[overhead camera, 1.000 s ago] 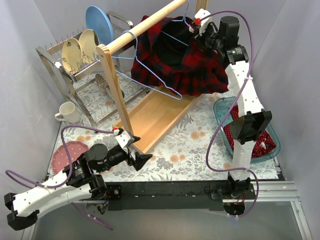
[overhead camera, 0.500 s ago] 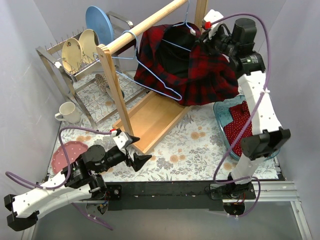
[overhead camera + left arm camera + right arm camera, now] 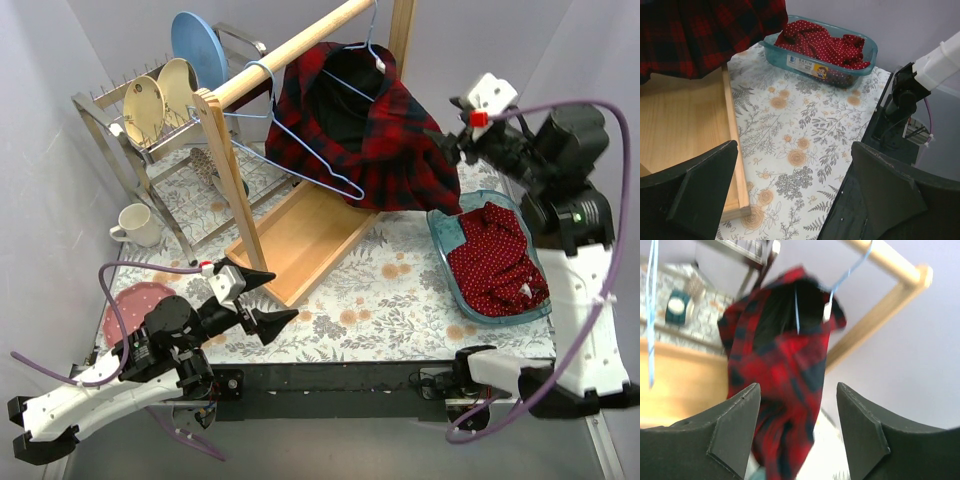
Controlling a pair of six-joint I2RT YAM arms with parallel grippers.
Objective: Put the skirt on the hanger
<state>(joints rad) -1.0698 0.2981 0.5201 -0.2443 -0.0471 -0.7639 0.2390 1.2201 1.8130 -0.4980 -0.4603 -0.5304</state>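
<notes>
The red and black plaid skirt [image 3: 395,150] hangs draped over a blue wire hanger [image 3: 350,85], whose hook sits on the wooden rod [image 3: 290,48]. My right gripper [image 3: 447,143] is open just right of the skirt, clear of the cloth. In the right wrist view the skirt [image 3: 785,365] and hanger hook [image 3: 852,267] lie ahead of the open right gripper [image 3: 798,390], blurred. My left gripper [image 3: 270,298] is open well above the table's front left, holding nothing. The left gripper [image 3: 794,150] looks along the floral cloth, with the skirt's hem [image 3: 700,35] at the top left.
A second, bare blue hanger [image 3: 300,160] hangs on the rod. The rack's wooden tray base [image 3: 305,235] lies under the skirt. A teal basin [image 3: 438,235] with red dotted cloth [image 3: 495,260] is right. A dish rack [image 3: 160,150], a mug [image 3: 135,222] and a pink plate [image 3: 135,305] are left.
My right gripper opened, let go of the skirt and drew back to the right. The skirt stays hanging on the hanger. The left arm shifted slightly.
</notes>
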